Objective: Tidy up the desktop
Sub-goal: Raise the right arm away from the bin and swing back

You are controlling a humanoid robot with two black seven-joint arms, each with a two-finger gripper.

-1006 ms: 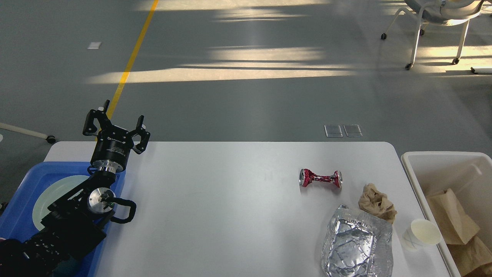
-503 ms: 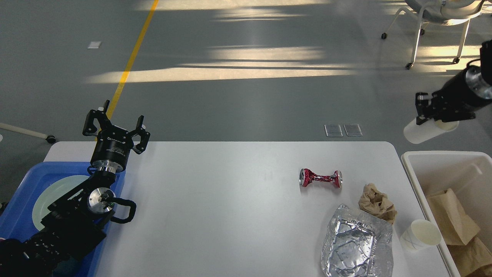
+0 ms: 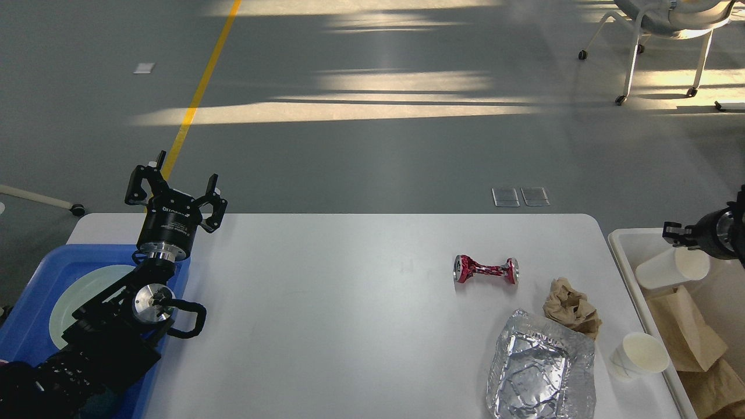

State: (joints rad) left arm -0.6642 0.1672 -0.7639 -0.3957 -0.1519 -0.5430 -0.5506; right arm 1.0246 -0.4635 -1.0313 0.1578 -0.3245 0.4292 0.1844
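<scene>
The white desktop carries a crushed red can, a crumpled brown paper, a creased foil tray and a white paper cup, all at its right end. My left gripper stands open and empty above the table's far left corner. At the right edge, my right gripper is open and has just let go of a second white paper cup. That cup lies on its side just inside the off-white bin.
Brown paper bags lie in the bin. A blue tray with a pale plate sits at the left end under my left arm. A wheeled chair stands on the floor at the far right.
My right arm came into view from the right holding a paper cup, then dropped lower and rightward until the cup is in the bin's mouth. The left arm has not moved.
</scene>
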